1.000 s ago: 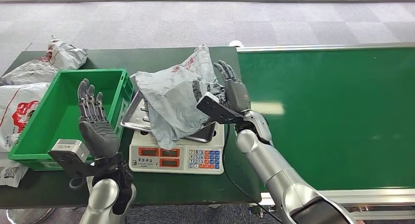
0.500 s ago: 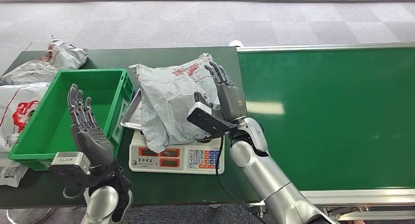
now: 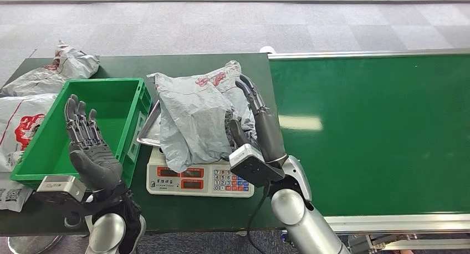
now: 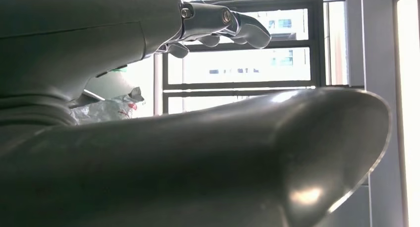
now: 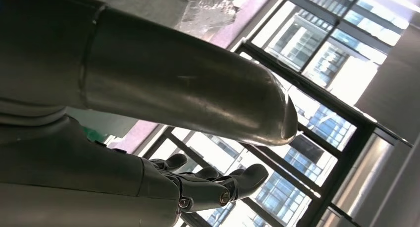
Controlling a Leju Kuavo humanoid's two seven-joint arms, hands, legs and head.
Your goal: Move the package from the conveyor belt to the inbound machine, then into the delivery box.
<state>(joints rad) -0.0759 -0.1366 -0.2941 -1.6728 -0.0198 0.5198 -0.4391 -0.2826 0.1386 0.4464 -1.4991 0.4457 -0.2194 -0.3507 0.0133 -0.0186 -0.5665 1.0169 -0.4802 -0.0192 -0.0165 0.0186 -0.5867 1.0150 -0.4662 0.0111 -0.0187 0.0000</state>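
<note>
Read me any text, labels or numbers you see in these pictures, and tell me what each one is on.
Nothing reads clearly enough to quote.
Scale: keypad digits, a small label and two red displays, too small to read.
Grey package on the scale: red printing, crumpled and blurred.
White bag left of the green crate: red logo, unreadable.
White bag at the table's left edge: a QR-like mark, too small.

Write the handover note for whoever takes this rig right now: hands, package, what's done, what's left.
Left hand: open, raised beside the green box, holding nothing.
Right hand: open, fingers against the package's right side, not gripping.
Package: lying on the scale, off the conveyor belt.
Done: belt to scale.
Left: move the package into the green box.
</note>
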